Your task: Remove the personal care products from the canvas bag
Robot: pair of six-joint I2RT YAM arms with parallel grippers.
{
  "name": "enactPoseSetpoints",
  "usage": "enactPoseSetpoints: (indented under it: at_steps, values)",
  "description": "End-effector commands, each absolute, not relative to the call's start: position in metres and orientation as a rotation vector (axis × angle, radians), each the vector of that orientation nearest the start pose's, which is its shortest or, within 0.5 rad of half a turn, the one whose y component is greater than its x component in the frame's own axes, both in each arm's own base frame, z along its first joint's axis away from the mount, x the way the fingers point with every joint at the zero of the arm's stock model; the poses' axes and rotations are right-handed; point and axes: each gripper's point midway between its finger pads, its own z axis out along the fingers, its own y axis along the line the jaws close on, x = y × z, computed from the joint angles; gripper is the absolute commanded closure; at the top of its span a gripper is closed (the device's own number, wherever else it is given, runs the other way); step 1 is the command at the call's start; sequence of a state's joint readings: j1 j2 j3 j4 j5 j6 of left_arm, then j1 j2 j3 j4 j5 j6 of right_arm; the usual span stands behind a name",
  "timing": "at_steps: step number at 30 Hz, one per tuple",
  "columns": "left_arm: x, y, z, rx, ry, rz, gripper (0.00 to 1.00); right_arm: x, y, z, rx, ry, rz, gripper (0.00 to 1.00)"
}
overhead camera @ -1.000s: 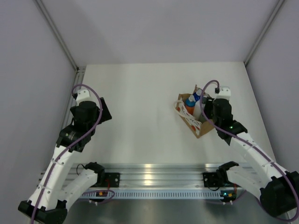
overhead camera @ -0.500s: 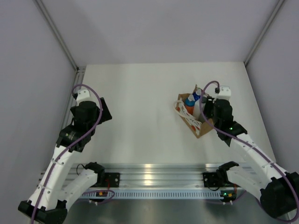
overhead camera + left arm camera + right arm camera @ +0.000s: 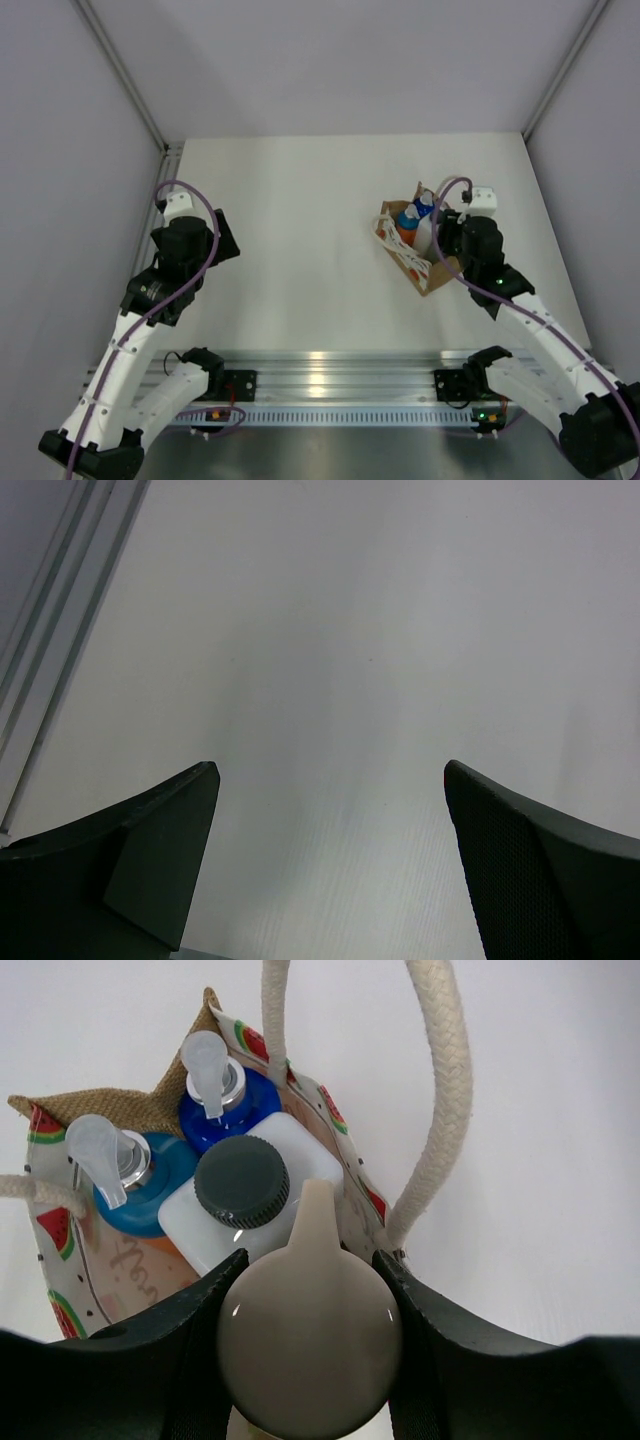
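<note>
Right end effector (image 3: 310, 1285) is clamped on the cream pump bottle (image 3: 310, 1345) standing upright directly below it in the canvas bag (image 3: 62, 1250); left end effector (image 3: 330, 775), spread apart, is far away.

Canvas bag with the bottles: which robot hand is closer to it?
Right. The right gripper is at the canvas bag's mouth, clamped on the cream pump. The left gripper hangs open over the table, far across on the other side.

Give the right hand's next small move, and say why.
Probably a slow, straight lift. The right hand is shut on the cream pump at the canvas bag's mouth, tight against the white bottle, with the rope handles close by.
</note>
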State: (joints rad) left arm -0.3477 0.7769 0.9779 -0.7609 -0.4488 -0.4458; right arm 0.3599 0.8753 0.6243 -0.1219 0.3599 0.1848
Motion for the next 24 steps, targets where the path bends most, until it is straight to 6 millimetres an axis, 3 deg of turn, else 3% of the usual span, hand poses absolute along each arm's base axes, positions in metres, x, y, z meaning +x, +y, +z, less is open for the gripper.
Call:
enactPoseSetpoints:
  at_steps: [1,6,24]
  values:
    - [0.254,-0.028,0.256,-0.366,2.002,-0.028,0.02,0.325,0.071,0.274,0.081,1.703,0.11,1.0]
    - [0.254,-0.028,0.256,-0.364,2.002,-0.029,0.02,0.323,0.071,0.276,0.066,1.73,0.103,1.0]
    - [0.252,-0.024,0.259,-0.377,1.984,-0.013,0.02,0.318,0.084,0.343,-0.004,1.733,0.168,1.0]
